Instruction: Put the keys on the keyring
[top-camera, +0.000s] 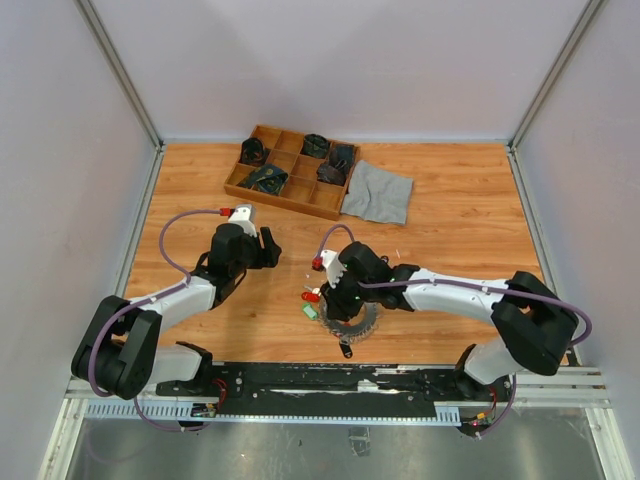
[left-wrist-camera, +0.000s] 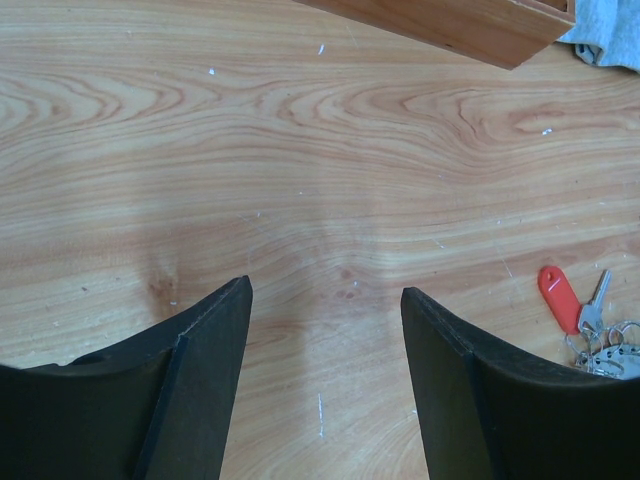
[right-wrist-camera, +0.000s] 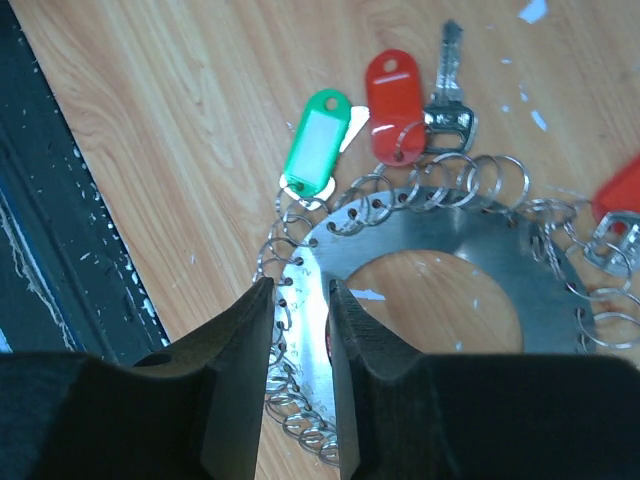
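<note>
At the keyring's (right-wrist-camera: 480, 225) near rim the right gripper (right-wrist-camera: 300, 300) is nearly closed, hold unclear, left gripper (left-wrist-camera: 325, 300) spread; stiff, slick steel, likely best pinched edgewise.

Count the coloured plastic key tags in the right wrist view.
3: a green tag at the upper-left rim of the ring, a red tag beside it, a second red tag cut off at the right edge. Others may hide beneath the end effector.
</note>
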